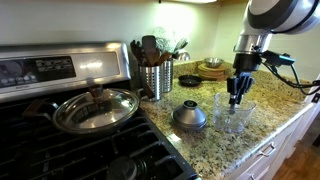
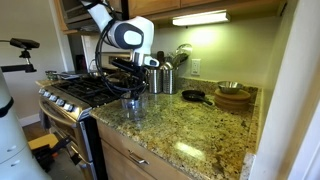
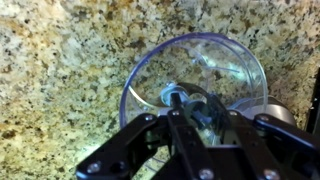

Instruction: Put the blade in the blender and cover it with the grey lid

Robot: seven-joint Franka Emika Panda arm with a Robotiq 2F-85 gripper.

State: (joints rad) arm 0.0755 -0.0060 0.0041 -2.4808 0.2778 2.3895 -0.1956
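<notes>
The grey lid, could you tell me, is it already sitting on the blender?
No, the grey lid rests on the granite counter beside the blender, not on top of it.

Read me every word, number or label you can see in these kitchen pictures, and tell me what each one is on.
No text here can be read.
On the stove control panel: pale markings and a display, too blurred to read.
On the blender, the grey lid and the blade in the gripper: no writing visible.
</notes>
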